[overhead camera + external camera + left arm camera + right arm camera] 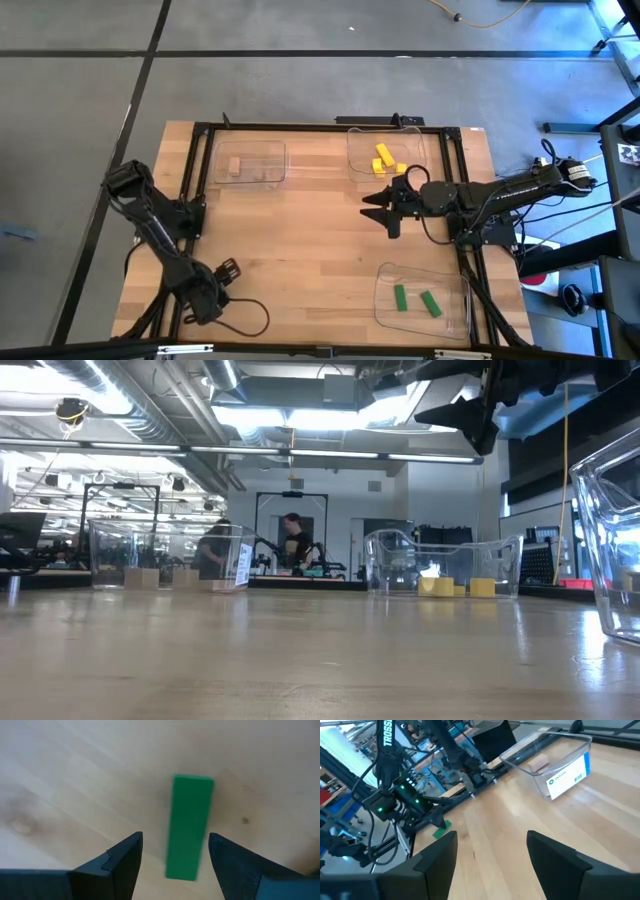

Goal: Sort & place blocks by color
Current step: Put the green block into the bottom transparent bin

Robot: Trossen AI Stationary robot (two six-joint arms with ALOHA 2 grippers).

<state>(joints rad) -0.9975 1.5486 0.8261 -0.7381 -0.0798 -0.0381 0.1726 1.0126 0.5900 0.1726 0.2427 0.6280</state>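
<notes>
A green block (189, 827) lies flat on the bare wood near the table's left front corner. My left gripper (175, 855) points straight down over it, open, with one finger on each side of the block's long sides and no touch showing. In the high view this gripper (228, 268) hides the block; the right wrist view shows the block (441, 829) below it. My right gripper (385, 205) hangs open and empty above the table's right middle. Two green blocks (415, 300), yellow blocks (385, 158) and tan blocks (235, 167) lie in trays.
Three clear trays stand on the table: far left (270, 150), far right (360, 135), near right (385, 275). Black frame rails (300, 127) run along the table's far edge and sides. Bare wood lies in the middle. People stand in the room beyond (290, 545).
</notes>
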